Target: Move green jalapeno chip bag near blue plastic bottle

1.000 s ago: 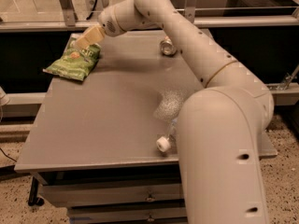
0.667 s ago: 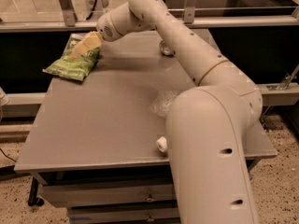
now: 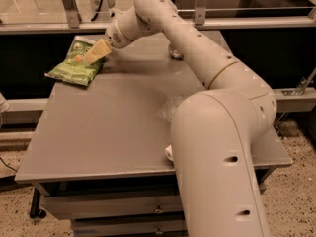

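Observation:
The green jalapeno chip bag (image 3: 75, 67) lies flat at the table's far left corner. My gripper (image 3: 95, 53) reaches down over the bag's right end and touches or nearly touches it. The blue plastic bottle lies on the table in the near right part, mostly hidden behind my arm. Only its white cap (image 3: 169, 152) shows.
A small metallic can (image 3: 174, 51) stands at the far edge of the grey table (image 3: 98, 132), behind my arm. My large arm covers the right part of the table. A rail and glass panels run behind the table. Drawers sit below the front edge.
My gripper has moved down toward the green chip bag's right end. The bag and the bottle have not moved.

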`<state>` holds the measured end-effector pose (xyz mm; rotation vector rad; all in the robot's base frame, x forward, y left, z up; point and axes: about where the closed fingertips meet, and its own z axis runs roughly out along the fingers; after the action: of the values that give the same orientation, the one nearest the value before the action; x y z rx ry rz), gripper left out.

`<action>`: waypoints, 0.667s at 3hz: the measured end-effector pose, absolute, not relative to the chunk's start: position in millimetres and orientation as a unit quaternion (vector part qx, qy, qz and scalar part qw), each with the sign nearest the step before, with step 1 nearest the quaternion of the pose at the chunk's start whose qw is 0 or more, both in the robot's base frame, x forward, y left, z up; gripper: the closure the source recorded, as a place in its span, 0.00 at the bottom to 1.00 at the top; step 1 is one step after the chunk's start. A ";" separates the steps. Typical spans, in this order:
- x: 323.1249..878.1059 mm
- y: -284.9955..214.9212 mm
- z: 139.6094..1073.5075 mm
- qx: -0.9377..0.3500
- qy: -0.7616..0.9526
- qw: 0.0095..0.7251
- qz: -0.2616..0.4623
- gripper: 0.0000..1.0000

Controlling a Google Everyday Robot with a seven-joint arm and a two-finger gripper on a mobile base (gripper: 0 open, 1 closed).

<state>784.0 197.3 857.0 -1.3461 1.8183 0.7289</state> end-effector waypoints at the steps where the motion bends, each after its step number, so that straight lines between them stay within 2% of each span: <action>1: 783.2 197.2 852.4 -0.523 0.714 0.368 0.284 0.41; 2: 782.6 196.2 851.9 -0.520 0.716 0.369 0.284 0.64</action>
<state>782.6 196.2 851.9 -1.3345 1.8380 0.7298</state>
